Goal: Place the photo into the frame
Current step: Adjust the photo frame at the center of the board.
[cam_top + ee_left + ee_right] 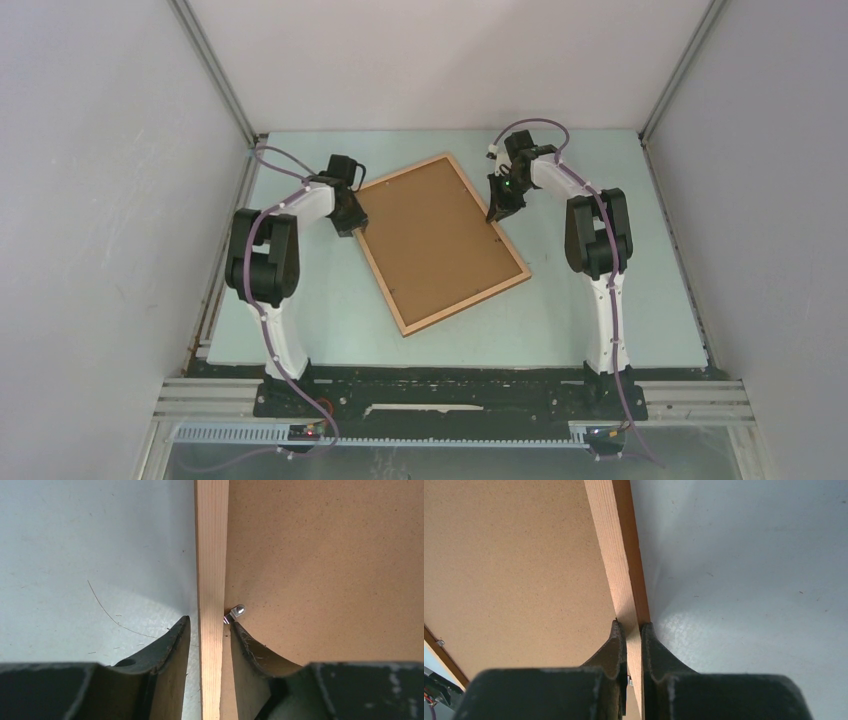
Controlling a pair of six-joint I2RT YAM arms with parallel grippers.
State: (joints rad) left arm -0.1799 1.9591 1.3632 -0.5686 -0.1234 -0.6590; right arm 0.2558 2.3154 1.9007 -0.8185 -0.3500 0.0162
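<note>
Frame lies back-up, skewed, mid desk, w/ brown backing board set in it. R hand is clamped on the right rail. L hand straddles the left rail, slight gap each side, not gripping, beside a metal tab.

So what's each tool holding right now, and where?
Right tool pinches the frame by one long rail. Left tool straddles the opposite rail, slight gaps showing, no grip yet.
</note>
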